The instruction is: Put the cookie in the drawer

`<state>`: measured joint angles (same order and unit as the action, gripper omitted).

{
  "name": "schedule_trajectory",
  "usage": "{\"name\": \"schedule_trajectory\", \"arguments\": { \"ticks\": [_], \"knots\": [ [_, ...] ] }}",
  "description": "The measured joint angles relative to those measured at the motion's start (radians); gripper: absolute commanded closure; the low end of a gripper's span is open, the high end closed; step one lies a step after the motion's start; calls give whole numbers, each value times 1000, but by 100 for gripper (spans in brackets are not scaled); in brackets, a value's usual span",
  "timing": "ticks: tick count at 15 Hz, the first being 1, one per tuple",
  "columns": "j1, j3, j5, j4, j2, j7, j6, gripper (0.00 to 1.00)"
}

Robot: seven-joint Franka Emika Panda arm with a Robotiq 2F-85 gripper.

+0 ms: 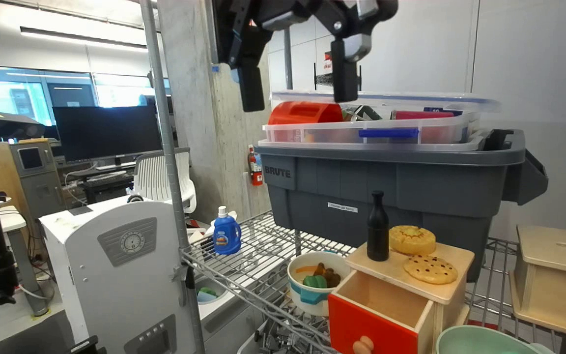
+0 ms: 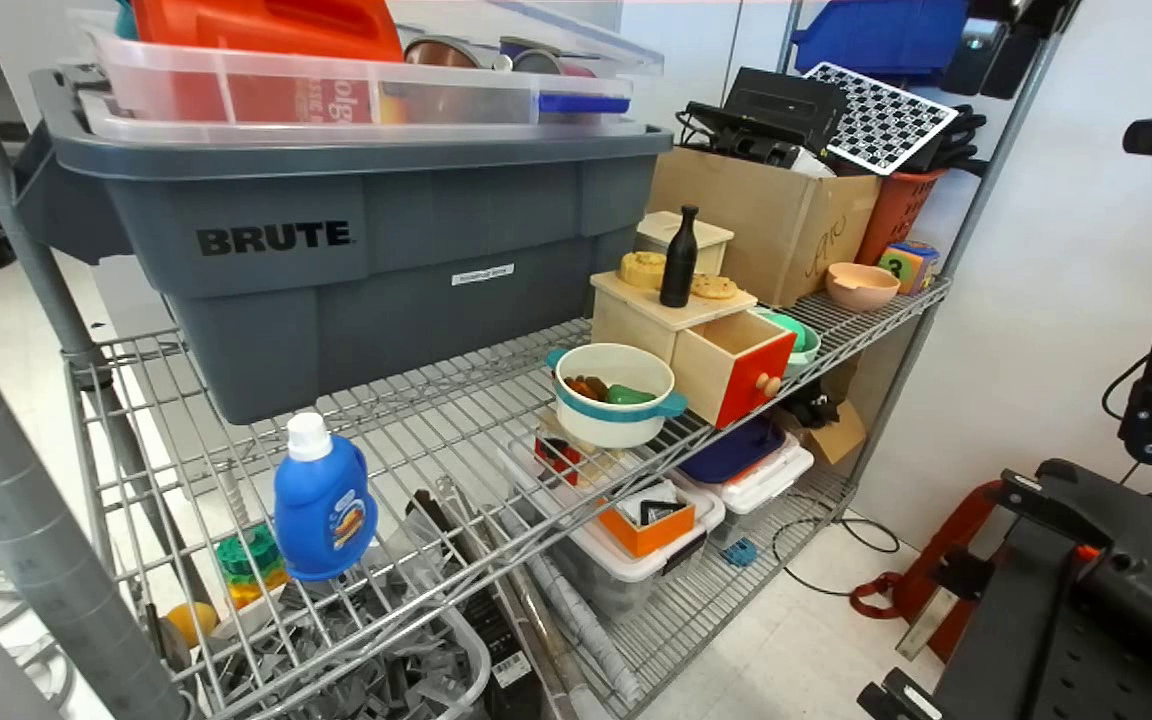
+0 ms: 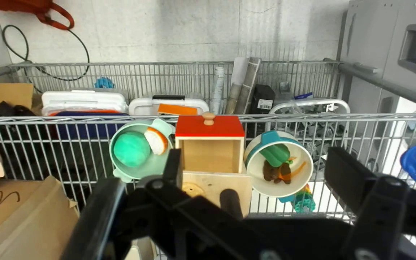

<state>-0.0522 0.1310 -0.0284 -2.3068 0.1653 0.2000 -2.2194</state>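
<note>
The cookie (image 1: 430, 269), a flat tan disc with dark spots, lies on top of the pale wooden box (image 1: 452, 254). It also shows in an exterior view (image 2: 714, 287) and, partly hidden by a finger, in the wrist view (image 3: 192, 189). The drawer (image 1: 372, 322) with its red front and pale knob is pulled open and looks empty inside; it also shows in an exterior view (image 2: 758, 378) and in the wrist view (image 3: 209, 127). My gripper (image 1: 298, 93) is open and empty, high above the shelf; its spread fingers show in the wrist view (image 3: 255, 162).
A black bottle (image 1: 378, 228) and a yellow ring-shaped piece (image 1: 412, 239) stand beside the cookie on the box. A white pot (image 2: 614, 395) with toy food and a green bowl (image 3: 141, 150) flank the drawer. A large grey tote (image 2: 386, 240) stands behind on the wire shelf.
</note>
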Motion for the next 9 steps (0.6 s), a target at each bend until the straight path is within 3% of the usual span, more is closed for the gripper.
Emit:
{"name": "schedule_trajectory", "arguments": {
  "ticks": [9],
  "knots": [
    [-84, 38, 10, 179, -183, 13, -1, 0]
  ]
}}
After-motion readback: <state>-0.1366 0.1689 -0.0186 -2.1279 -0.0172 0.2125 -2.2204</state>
